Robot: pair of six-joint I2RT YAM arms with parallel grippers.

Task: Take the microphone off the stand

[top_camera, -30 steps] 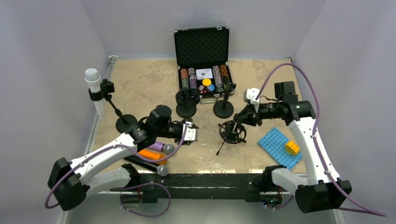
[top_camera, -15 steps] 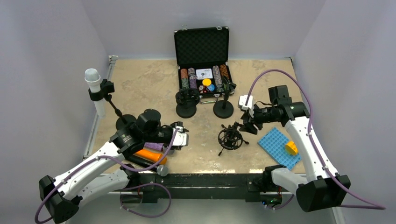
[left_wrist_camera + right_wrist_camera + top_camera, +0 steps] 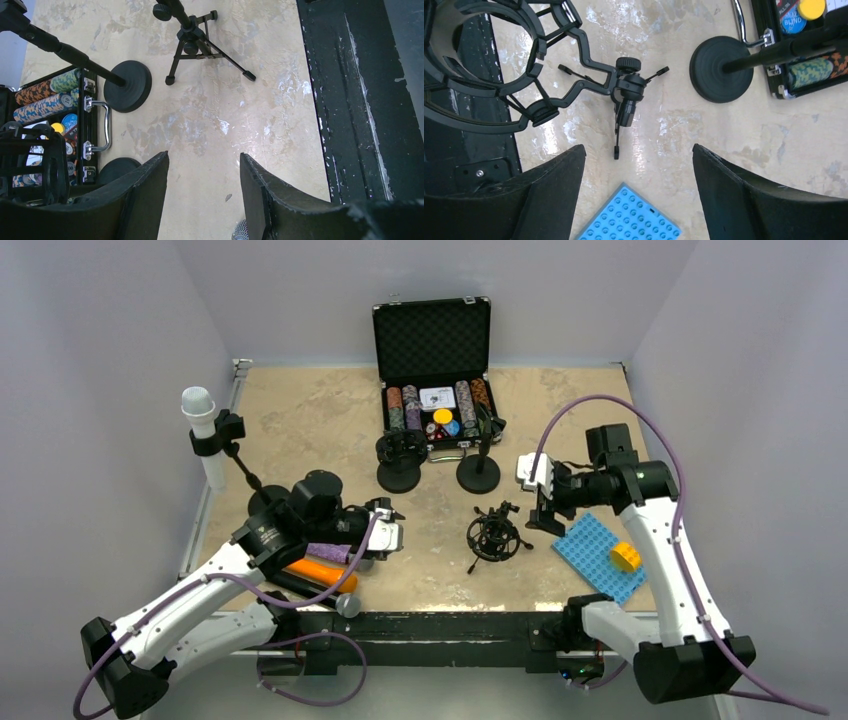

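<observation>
A white microphone (image 3: 203,435) sits upright in the black clip of a tilted stand (image 3: 262,502) at the table's far left edge. An empty black shock-mount stand (image 3: 495,535) on a small tripod stands mid-table, also seen in the right wrist view (image 3: 574,90) and the left wrist view (image 3: 197,45). My right gripper (image 3: 545,508) hovers just right of it, open and empty (image 3: 639,150). My left gripper (image 3: 388,537) is open over bare table (image 3: 204,160), well right of the white microphone. A silver mesh head (image 3: 241,231) peeks beside its right finger.
Loose purple (image 3: 330,552), orange (image 3: 325,572) and black (image 3: 320,592) microphones lie under my left arm. Two round-base stands (image 3: 400,475) (image 3: 478,472) sit before an open poker-chip case (image 3: 432,380). A blue baseplate (image 3: 598,555) with a yellow brick (image 3: 627,556) lies near right.
My right gripper opened, let go of the shock-mount stand and drew back to the right. The left arm moved slightly left and up.
</observation>
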